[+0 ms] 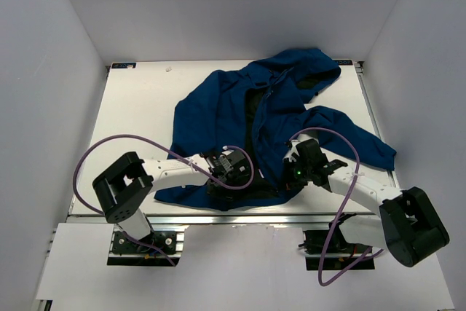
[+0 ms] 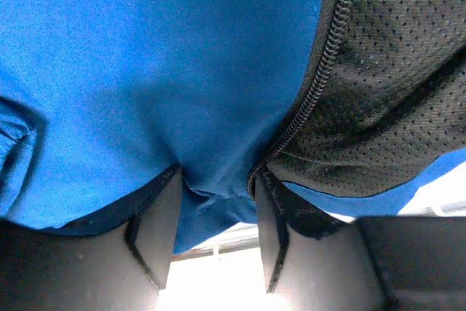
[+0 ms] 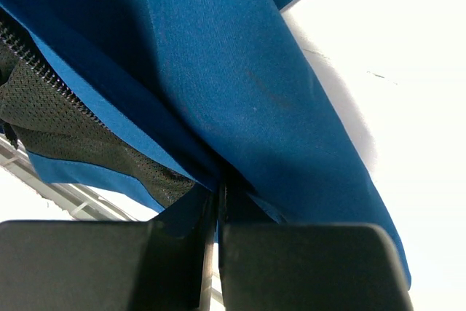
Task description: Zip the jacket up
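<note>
The dark blue hooded jacket (image 1: pixel 211 107) lies unzipped on the white table (image 1: pixel 138 107), hood at the back right, black mesh lining showing along the front. My left gripper (image 1: pixel 234 167) is at the bottom hem of the left front panel. In the left wrist view (image 2: pixel 216 180) its fingers stand apart with blue hem fabric between them, and the zipper teeth (image 2: pixel 320 71) run just beside the right finger (image 2: pixel 266 231). My right gripper (image 1: pixel 295 167) is at the bottom of the right panel. In the right wrist view (image 3: pixel 218 198) it is shut on the jacket's edge (image 3: pixel 240 92).
White walls enclose the table on the left, back and right. A metal rail (image 1: pixel 218 218) runs along the near edge. Purple cables (image 1: pixel 116 140) loop over both arms. A sleeve (image 1: pixel 364 147) stretches toward the right edge.
</note>
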### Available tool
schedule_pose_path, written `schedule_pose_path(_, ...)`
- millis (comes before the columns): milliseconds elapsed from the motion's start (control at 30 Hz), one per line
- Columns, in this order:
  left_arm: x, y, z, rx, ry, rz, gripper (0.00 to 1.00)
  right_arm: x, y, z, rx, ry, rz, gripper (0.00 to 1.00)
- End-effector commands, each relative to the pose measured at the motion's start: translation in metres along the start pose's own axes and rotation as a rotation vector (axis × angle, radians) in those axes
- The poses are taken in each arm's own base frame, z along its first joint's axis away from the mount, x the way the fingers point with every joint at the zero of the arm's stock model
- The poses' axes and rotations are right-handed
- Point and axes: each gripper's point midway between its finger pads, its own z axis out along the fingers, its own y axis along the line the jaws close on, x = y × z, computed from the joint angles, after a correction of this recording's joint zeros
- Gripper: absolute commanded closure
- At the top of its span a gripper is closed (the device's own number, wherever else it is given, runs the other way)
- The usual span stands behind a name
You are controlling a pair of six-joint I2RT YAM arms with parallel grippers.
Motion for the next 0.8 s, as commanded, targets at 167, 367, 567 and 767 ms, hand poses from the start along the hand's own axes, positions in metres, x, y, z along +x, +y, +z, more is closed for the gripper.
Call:
schedule_pose_path(167, -0.015, -0.007, -0.004, 0.023, -0.057, -0.025, 0.9, 0.009, -0.02, 0.003, 0.084, 0.009, 0.003, 1.0)
schedule_pose_path(367, -0.024, 0.011, -0.037, -0.043, -0.103, -0.031, 0.84, 0.005, -0.033, 0.006, 0.16, 0.017, 0.018, 1.0)
schedule_pose_path(567, -0.019, 0.035, -0.07, -0.099, -0.123, -0.041, 0.8, -0.031, -0.039, 0.021, 0.187, -0.001, 0.076, 1.0)
schedule_pose_path(767, -0.005, 0.05, -0.085, -0.128, -0.09, -0.048, 0.79, -0.073, -0.046, 0.047, 0.238, -0.01, 0.105, 1.0)
